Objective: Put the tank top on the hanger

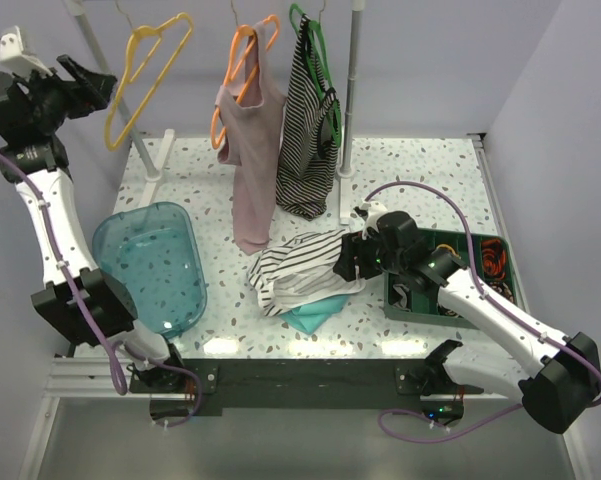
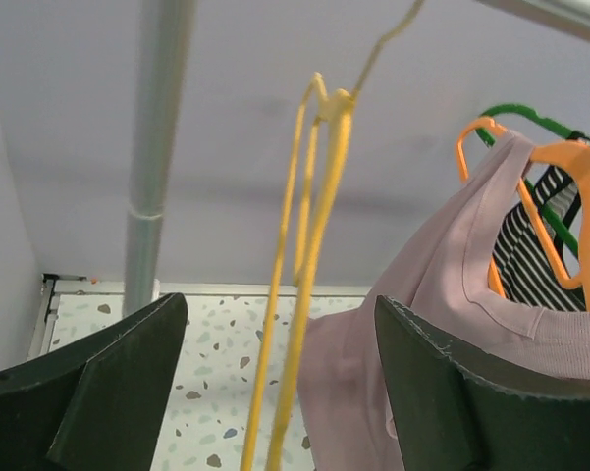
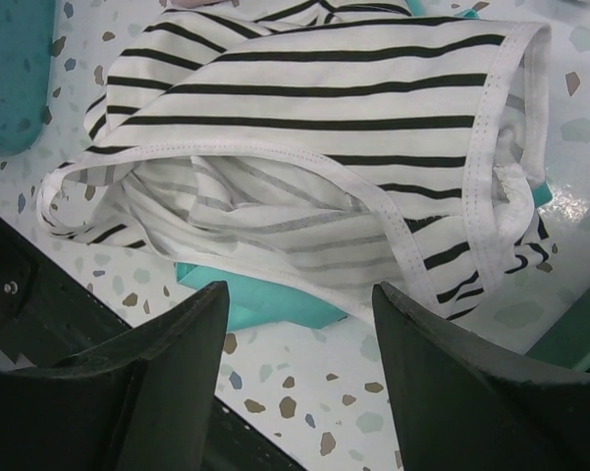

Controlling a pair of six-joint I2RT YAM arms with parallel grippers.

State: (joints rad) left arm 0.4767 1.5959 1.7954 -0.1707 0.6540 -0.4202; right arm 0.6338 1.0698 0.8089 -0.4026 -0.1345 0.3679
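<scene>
Right gripper nearest the tank top, both grippers released.
The tank top lay crumpled at centre frame on the tabletop, stretched left to right, just left of the right gripper, whose jaws stood apart and empty. At upper left, the left gripper, also spread, faced the hanger edge-on.

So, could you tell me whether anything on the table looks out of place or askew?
The tank top lies crumpled on the table, partly over a teal cloth, while the yellow hanger hangs bare and tilted.
</scene>
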